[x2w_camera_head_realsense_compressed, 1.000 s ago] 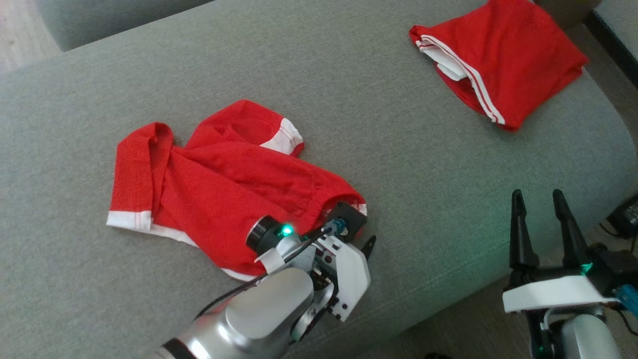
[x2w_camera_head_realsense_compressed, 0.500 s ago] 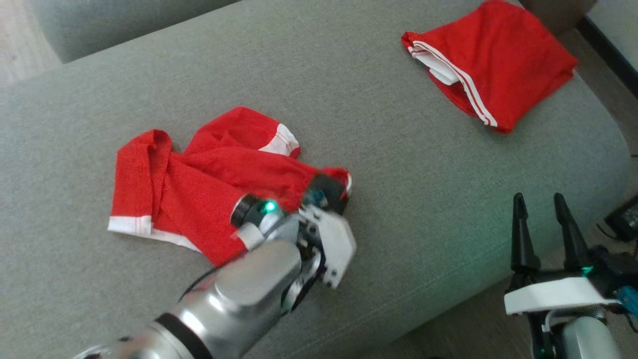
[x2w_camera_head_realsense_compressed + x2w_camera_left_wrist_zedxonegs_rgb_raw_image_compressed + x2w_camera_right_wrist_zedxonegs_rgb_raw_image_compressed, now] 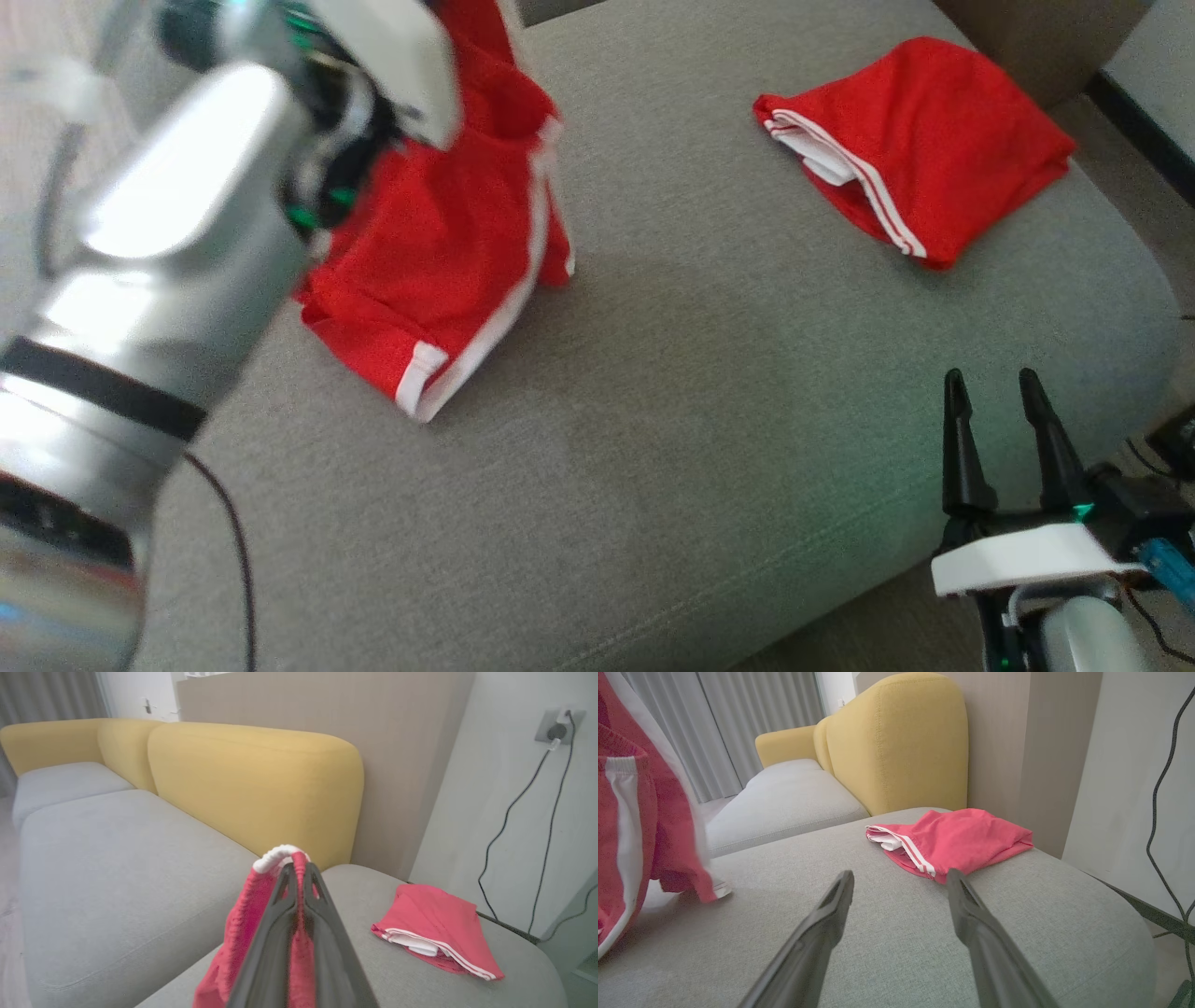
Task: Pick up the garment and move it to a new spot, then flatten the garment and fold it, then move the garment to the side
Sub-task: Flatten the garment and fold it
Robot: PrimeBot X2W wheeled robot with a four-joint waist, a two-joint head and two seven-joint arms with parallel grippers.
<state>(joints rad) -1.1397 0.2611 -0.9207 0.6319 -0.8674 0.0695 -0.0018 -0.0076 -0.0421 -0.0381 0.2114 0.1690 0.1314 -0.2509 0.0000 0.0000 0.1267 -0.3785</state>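
Now that the left gripper has clamped the garment and raised it at far left | pick-up done, relocation next | right gripper wide, idle

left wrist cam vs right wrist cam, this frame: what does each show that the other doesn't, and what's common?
Left wrist view: left gripper shut on the white-trimmed edge of the red fabric garment; a wall socket with a plug in it.
Right wrist view: right gripper, open and empty above the seat; the garment's white side stripe.
Both: that hanging garment, the folded red shorts with white stripes, the grey fabric sofa seat, the yellow sofa backrest, a black cable on the wall.
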